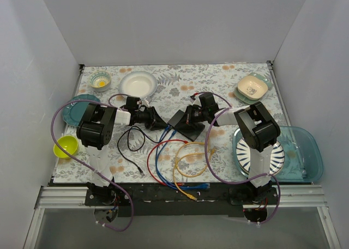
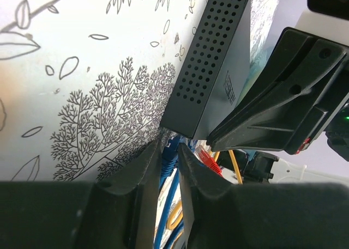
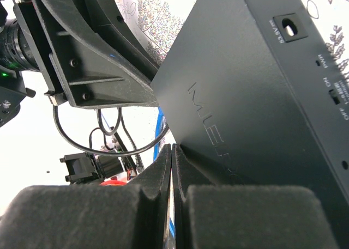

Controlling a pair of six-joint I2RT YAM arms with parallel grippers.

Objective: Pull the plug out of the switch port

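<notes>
Pinching blue cable [image 2: 170,175], left hand [image 2: 169,147] nearly closed

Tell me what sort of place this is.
Probably a robot lab test cell: white walls box in a table, two arms mounted on its rail, props like the switch and a white bowl.

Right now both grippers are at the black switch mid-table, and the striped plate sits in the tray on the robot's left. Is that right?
No, one detail is off. The top external view shows the striped plate in the tray on the robot's right, not its left. The left gripper and right gripper are indeed at the switch mid-table.
</notes>
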